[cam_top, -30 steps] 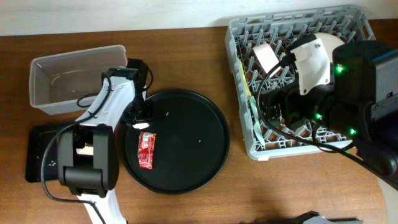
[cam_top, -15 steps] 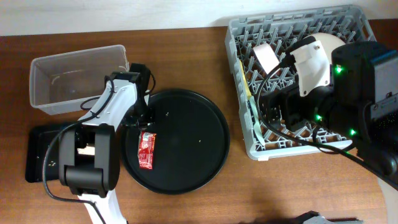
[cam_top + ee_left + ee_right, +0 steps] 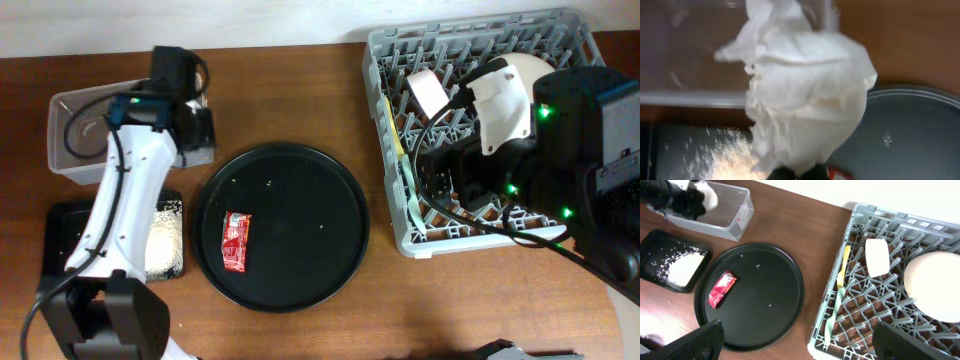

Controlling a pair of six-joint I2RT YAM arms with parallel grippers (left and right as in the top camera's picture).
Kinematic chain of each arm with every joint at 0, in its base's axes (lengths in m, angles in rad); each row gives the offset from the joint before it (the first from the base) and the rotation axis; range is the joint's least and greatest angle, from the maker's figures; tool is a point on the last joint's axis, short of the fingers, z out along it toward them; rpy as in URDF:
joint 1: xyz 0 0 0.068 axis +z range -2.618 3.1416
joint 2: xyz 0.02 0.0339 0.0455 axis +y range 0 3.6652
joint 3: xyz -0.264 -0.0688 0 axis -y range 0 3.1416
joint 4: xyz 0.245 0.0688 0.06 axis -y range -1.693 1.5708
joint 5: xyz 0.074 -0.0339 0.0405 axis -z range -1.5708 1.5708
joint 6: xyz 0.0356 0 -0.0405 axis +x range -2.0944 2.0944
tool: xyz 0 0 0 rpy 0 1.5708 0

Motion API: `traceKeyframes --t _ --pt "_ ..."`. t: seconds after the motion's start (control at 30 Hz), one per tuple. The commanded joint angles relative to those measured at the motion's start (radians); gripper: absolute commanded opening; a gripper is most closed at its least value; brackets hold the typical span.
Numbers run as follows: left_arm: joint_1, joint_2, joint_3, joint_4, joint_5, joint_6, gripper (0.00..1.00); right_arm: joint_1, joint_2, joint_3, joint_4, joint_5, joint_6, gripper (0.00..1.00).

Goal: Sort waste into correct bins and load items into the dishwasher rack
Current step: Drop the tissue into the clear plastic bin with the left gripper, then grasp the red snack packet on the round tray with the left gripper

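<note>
Overhead: one clear tub, one black rectangular tray bearing a patch of rice, one round black tray with one red sachet lying on its left part, and one dishwasher rack. The left gripper hangs at the tub's right end. Left wrist: its jaws are pinched tight on one crumpled white tissue, over the tub's near rim. Right wrist: the right gripper stands wide, holding nothing; the rack holds one white cup, one cream plate, one yellow utensil and one pale-green utensil.
</note>
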Motion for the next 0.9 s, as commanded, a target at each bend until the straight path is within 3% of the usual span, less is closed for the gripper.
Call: traceKeyframes --t 0.0,0.03,0.07,0.1,0.13,0.2,0.27,0.47,0.57,0.67,0.77,0.87 --pt "0.067 0.061 0.002 0.117 -0.009 -0.005 0.01 0.003 -0.009 0.012 -0.007 -0.006 -0.006 0.98" --pt "0.077 0.073 0.002 0.132 0.009 -0.005 0.03 0.003 -0.009 0.012 -0.007 -0.006 -0.006 0.98" --pt "0.085 0.081 0.002 0.135 0.021 -0.004 0.26 0.003 -0.009 0.012 -0.007 -0.006 -0.006 0.98" --pt "0.09 0.082 0.002 0.13 0.031 -0.001 0.57 0.003 -0.009 0.012 -0.009 -0.006 -0.006 0.98" --pt "0.089 0.08 0.004 0.112 0.031 0.0 0.76 0.003 -0.009 0.012 -0.017 -0.006 -0.006 0.98" --pt "0.087 0.06 0.02 0.038 0.031 0.015 0.93 0.003 -0.009 0.012 -0.025 -0.006 -0.006 0.98" --pt "0.085 0.033 0.032 -0.026 0.037 0.014 0.99 0.003 -0.009 0.012 -0.025 -0.006 -0.006 0.98" --pt "0.05 -0.034 0.034 -0.255 0.237 0.013 0.97 0.003 -0.009 0.012 -0.024 -0.006 -0.006 0.98" --pt "0.002 -0.032 -0.019 -0.346 0.23 0.014 0.99 0.003 -0.009 0.012 -0.03 -0.006 -0.006 0.98" --pt "-0.056 -0.032 -0.163 -0.333 0.231 -0.009 0.98 0.003 -0.009 0.012 -0.033 -0.006 -0.006 0.98" --pt "-0.1 -0.032 -0.313 -0.29 0.163 -0.109 0.98 0.003 -0.009 0.012 -0.036 -0.006 -0.006 0.98" --pt "-0.116 -0.031 -0.507 -0.158 0.114 -0.164 0.99 0.003 -0.009 0.012 -0.04 -0.006 -0.006 0.98"
